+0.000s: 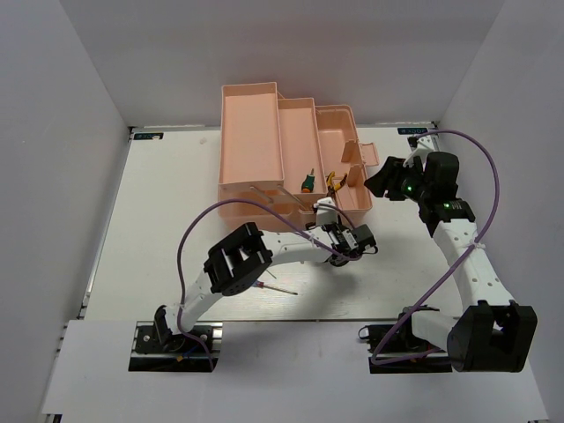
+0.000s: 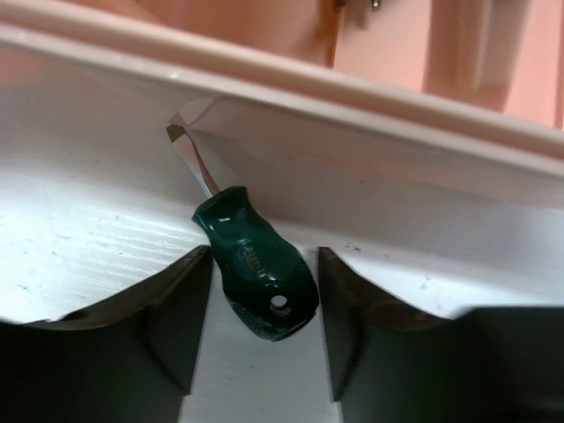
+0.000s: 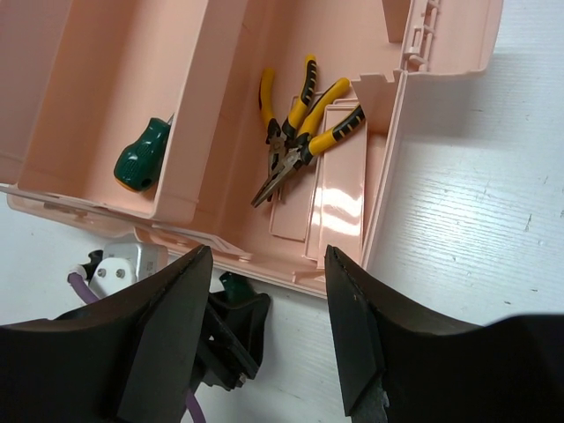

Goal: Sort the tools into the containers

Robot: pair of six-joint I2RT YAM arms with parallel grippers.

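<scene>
While the top view shows the left hand [image 1: 352, 240] too small to read, its wrist view has both fingers [image 2: 176, 326] close beside a green screwdriver [image 2: 256, 273] on the tabletop [image 2: 79, 220], grip uncertain; the right hand [image 3: 264, 282] gapes empty over the near edge of the toolbox [image 3: 97, 88], pliers [image 3: 295, 132] inside.

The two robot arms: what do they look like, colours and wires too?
The left arm and right arm have white links joined by chunky black joint housings. A purple cable loops loosely along each. Green lights glow near the right arm's wrist. The jaws are dark and wedge-shaped.
</scene>
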